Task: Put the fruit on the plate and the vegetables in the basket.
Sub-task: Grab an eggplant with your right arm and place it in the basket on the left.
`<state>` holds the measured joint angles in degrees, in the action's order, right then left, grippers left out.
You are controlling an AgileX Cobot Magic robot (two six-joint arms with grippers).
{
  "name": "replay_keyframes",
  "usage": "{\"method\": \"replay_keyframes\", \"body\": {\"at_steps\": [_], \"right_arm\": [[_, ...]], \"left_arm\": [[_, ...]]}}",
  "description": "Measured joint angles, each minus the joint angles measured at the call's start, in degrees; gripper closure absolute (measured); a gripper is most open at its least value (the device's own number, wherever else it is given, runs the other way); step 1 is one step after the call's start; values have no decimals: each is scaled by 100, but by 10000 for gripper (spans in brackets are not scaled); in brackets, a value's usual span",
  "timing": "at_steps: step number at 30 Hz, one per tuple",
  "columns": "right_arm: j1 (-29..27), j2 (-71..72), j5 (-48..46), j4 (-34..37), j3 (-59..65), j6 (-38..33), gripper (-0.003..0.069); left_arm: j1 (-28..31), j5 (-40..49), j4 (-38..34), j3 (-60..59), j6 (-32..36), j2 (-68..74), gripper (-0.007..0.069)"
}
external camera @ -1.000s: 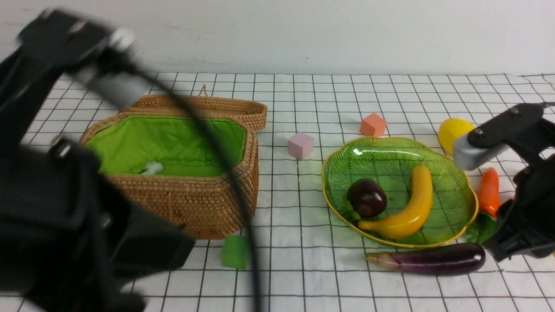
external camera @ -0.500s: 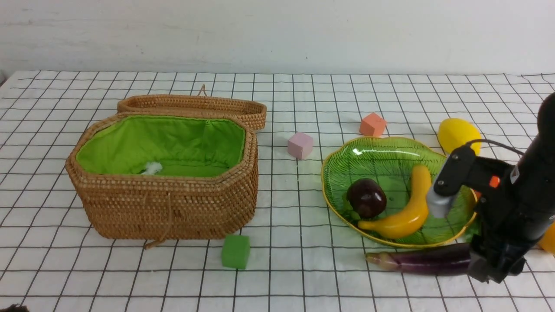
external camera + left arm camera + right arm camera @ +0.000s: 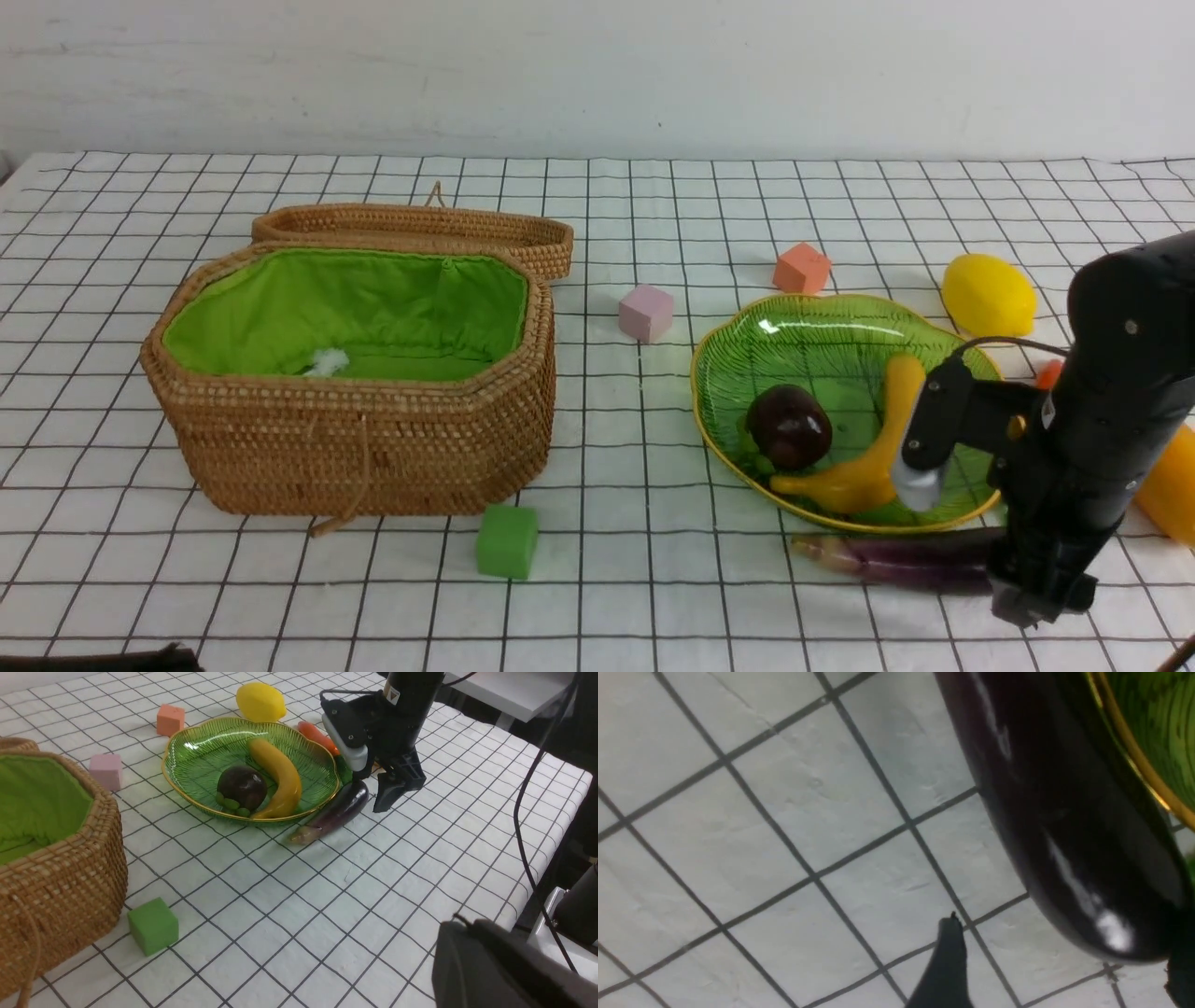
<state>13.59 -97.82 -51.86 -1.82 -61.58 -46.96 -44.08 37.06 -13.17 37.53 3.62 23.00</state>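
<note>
Here, one plate point(image 3: 822, 322) — one banana point(image 3: 898, 401), one mangosteen point(image 3: 790, 427), three cubes point(image 3: 646, 313), one eggplant point(image 3: 896, 562).

We look forward from our own side across the whole worktop point(image 3: 653, 233). Our left wrist camera faces the plate point(image 3: 205, 746) from well back; the right wrist one hangs close over the eggplant point(image 3: 1055, 812), shared by all three.

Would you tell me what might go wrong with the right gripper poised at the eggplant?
The eggplant lies close along the plate, so a finger of the open right gripper might strike the glass. The gripper stands at the eggplant's rounded, glossy end, not its middle; it might slip or hang tilted when lifted.
</note>
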Motion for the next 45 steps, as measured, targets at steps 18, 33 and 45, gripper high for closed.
{"method": "replay_keyframes", "body": {"at_steps": [18,33,45], "right_arm": [[0,-105,-207,636,0,-39,65],[0,-630,-260,895,-6,-45,235],[290,-98,-1516,1001,-65,-9,232]], "left_arm": [[0,-210,-84,0,0,0,638],[0,-224,-84,0,0,0,638],[0,-104,126,12,-131,0,638]]}}
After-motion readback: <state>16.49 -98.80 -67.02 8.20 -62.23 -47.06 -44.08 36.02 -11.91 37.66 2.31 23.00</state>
